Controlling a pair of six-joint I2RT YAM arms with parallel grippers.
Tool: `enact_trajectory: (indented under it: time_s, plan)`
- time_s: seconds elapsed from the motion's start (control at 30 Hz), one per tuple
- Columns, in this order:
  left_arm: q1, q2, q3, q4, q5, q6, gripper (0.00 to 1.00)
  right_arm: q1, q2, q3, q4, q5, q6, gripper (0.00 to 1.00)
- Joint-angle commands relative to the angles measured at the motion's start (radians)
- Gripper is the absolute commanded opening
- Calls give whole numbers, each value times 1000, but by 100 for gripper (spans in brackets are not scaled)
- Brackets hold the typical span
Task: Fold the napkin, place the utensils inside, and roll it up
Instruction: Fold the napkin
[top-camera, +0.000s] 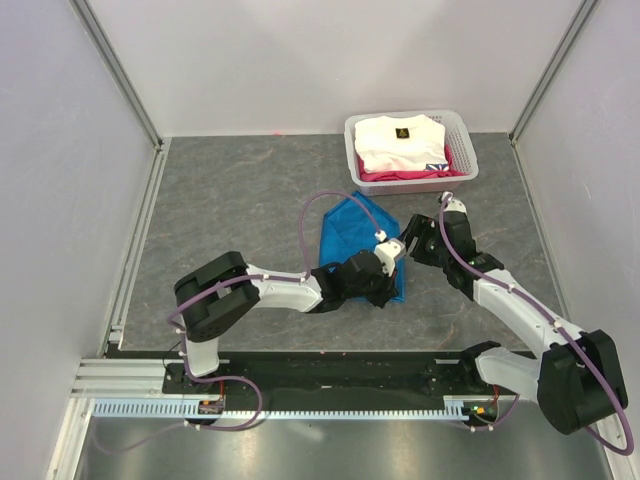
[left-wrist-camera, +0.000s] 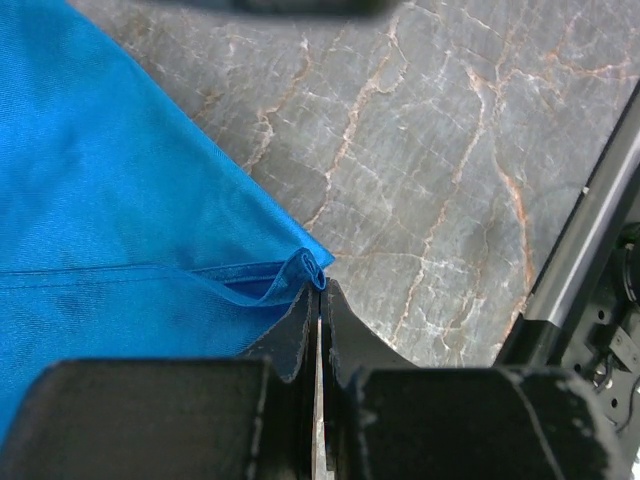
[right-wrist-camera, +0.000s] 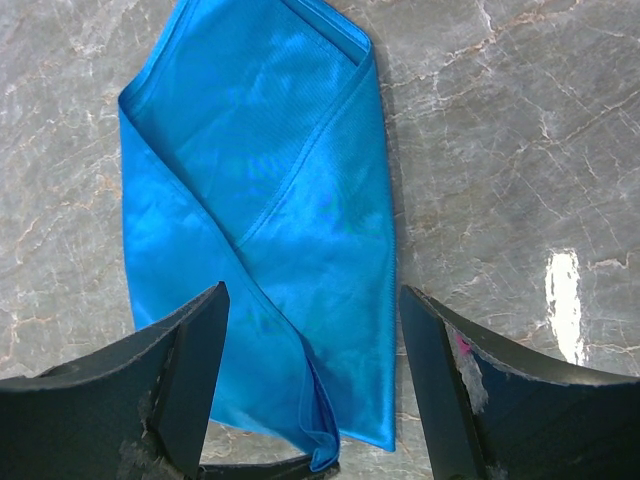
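Note:
The bright blue napkin (top-camera: 350, 232) lies folded into a long pointed shape on the grey table. My left gripper (top-camera: 388, 285) is at its near right corner. In the left wrist view the jaws are pressed together with the curled napkin (left-wrist-camera: 120, 200) corner pinched at the tips of the left gripper (left-wrist-camera: 320, 285). My right gripper (top-camera: 400, 247) hovers open by the middle of the napkin's right edge. Its fingers (right-wrist-camera: 200, 340) are up beside the napkin (right-wrist-camera: 270, 150) without touching it. The utensils are out of view.
A white basket (top-camera: 462, 140) holding folded white and pink clothes (top-camera: 400, 140) stands at the back right, just beyond the napkin. Walls enclose the table, with a metal rail (top-camera: 135, 250) along the left side.

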Motion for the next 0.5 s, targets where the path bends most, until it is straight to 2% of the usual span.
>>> enact_trajectory:
  time_s: [0.0,0.13,0.23,0.27,0.33,0.37,0.43,0.47]
  plan:
    - [-7,20,46,52,-65,14,2,-6,-6,-20,18,0,-1,78]
    - [-7,42,68,52,-71,10,2,-6,-26,-35,11,9,4,77]
    - [-7,53,71,50,-39,10,13,-5,-34,-37,-3,13,5,78]
    - [-9,47,71,50,-36,0,24,-6,-34,-37,-8,16,5,78]
    - [-9,24,56,50,-36,-4,34,-5,-38,-29,-26,28,5,78]
    - [-7,-8,50,49,-44,-7,52,-6,-40,-25,-32,34,1,78]
    - [-7,-51,39,37,-54,-6,66,-8,-57,-9,-64,66,-2,78]
    - [-7,-73,31,30,-67,-3,78,-12,-66,-3,-75,75,-11,78]
